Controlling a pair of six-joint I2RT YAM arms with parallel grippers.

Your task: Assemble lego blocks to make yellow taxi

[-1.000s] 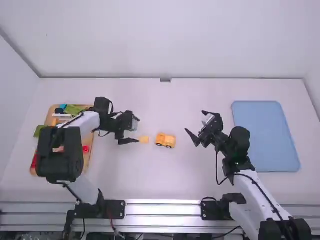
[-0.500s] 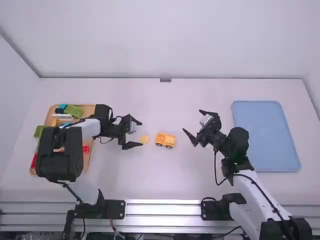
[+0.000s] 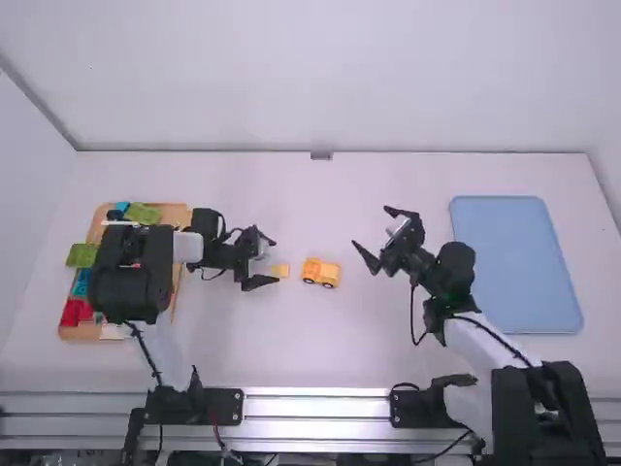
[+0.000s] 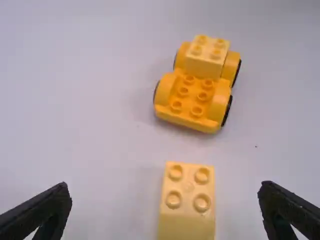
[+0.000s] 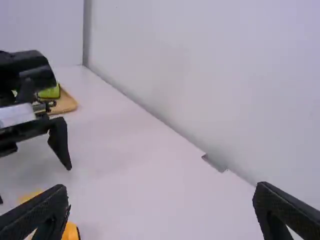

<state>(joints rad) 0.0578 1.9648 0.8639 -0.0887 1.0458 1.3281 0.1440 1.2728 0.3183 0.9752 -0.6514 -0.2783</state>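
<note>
**Pickup Alignment Check**

Left end effector [image 3: 274,262]: set wide and empty, left of centre in the high view. The loose pale yellow block [image 4: 187,220] lies ahead of it, between the lines of the two fingers. I cannot tell whether the lower finger touches it. The wide setting appears intended to let the fingers pass down both sides of the block without pushing it.

Taxi body [image 4: 197,102]: stands on its wheels near the middle of the frame, just right of the loose block. One pale yellow block [image 4: 206,57] is seated on one end; the studs at the other end are bare. The upright stance keeps those studs ready for a part pressed from above. The gap between loose block and body probably serves as finger clearance.

Right end effector [image 3: 371,226]: also wide and empty, right of the body, above the counter [image 3: 320,349]. I judge this a standby position, near enough to steady the body if required.

Parts supply: the wooden tray [image 3: 175,214] at the left of the frame holds further blocks.

Next step, by my judgement: centre on the loose block, close squarely, lift. Caution: an off-centre grasp could twist the block or nudge the body.
</note>
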